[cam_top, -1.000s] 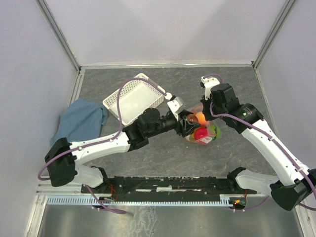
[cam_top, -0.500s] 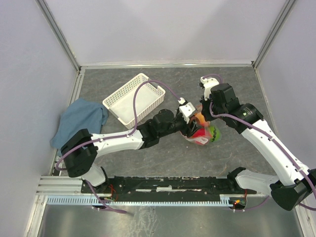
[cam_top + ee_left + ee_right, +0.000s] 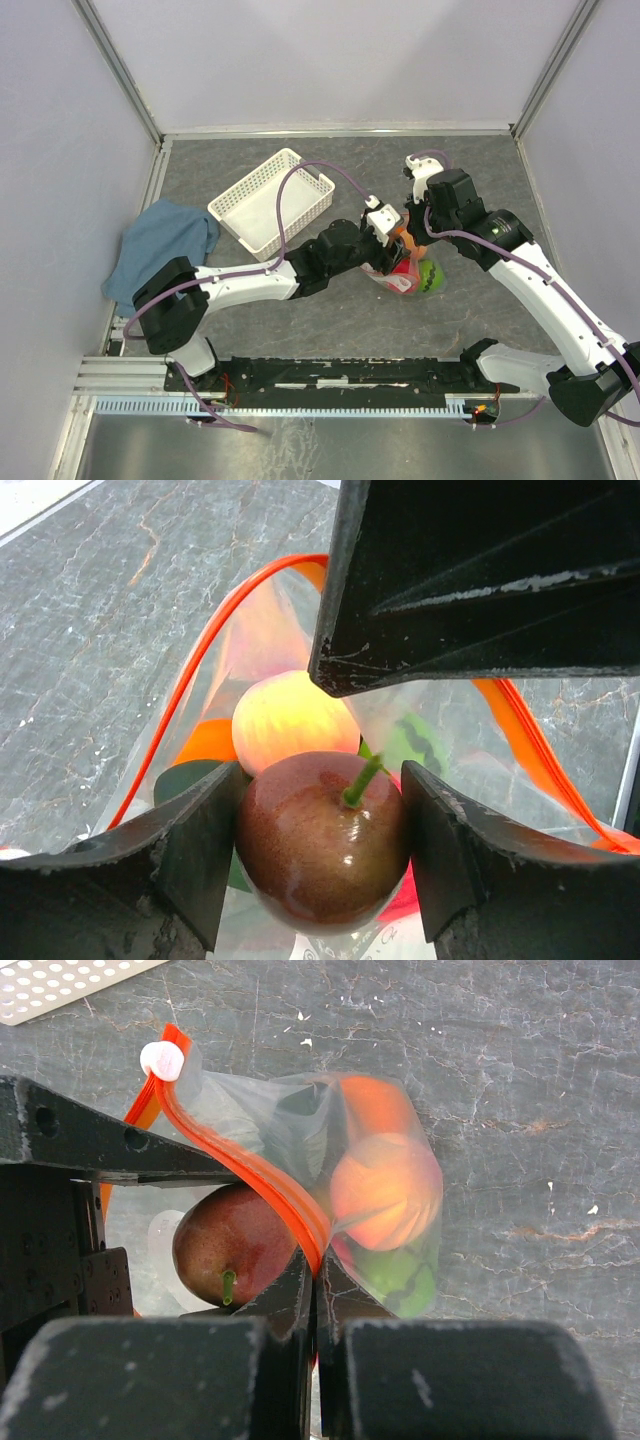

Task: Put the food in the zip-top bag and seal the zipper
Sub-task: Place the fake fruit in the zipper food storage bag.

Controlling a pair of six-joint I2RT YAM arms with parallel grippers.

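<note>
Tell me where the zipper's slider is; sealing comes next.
The slider shows upper left in the right wrist view, at the end of the zipper pinched by the right gripper.

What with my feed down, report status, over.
Left pincer gripping brown-red round plastic fruit at clear plastic bag mouth. Right pincer shut on red-orange zipper strip. Nothing blocking.

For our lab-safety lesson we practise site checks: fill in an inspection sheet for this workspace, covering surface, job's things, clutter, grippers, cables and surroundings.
Surface: grey veined tabletop.
Job's things: clear zip-top bag, mouth open, with a peach, orange fruit and green fruit inside; zipper unsealed.
Clutter: white lattice basket and blue cloth, left of the bag.
Grippers: left gripper clamps a red-brown fruit at the bag's mouth; right gripper pinches the zipper.
Cables: purple cables loop along both arms.
Surroundings: pale walls.
</note>
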